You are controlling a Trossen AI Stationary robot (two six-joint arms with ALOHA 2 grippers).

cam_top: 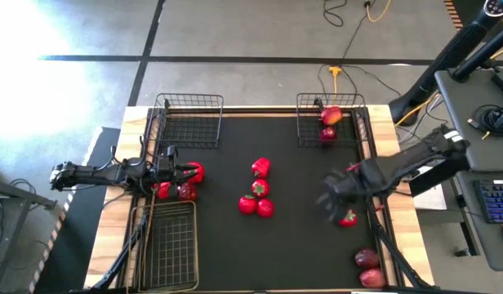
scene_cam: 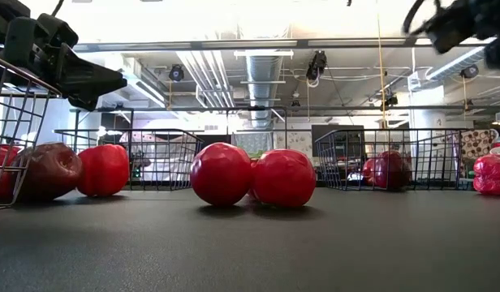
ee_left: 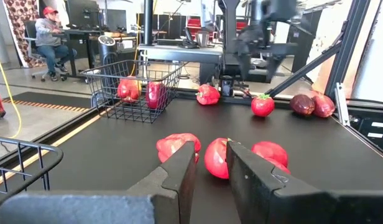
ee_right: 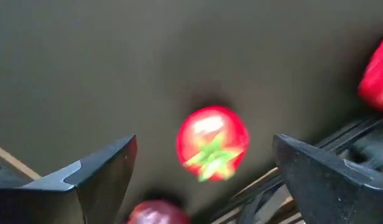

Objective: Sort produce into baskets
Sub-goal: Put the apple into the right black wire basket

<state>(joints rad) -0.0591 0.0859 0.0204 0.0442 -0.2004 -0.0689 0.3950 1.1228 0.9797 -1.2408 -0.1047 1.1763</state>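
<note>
My left gripper (cam_top: 184, 172) (ee_left: 211, 168) hangs narrowly open and empty over the table's left side, above three red pieces of produce (cam_top: 186, 192) beside the long basket (cam_top: 166, 245). My right gripper (cam_top: 331, 198) (ee_right: 204, 168) is wide open and empty above the table, near its right edge. A tomato with a green top (cam_top: 348, 218) (ee_right: 211, 143) lies on the mat below its fingers. A pepper and three tomatoes (cam_top: 259, 189) lie at the table's centre. The far right basket (cam_top: 329, 122) holds two pieces of produce (cam_top: 331, 116). The far left basket (cam_top: 190, 121) is empty.
Two dark apples (cam_top: 368, 268) lie at the near right corner, and a red pepper (cam_top: 354, 168) lies by the right arm. The black mat has wooden borders (cam_top: 398, 204). Bare mat lies between the centre cluster and the far baskets. A person sits at a desk beyond the table (ee_left: 50, 31).
</note>
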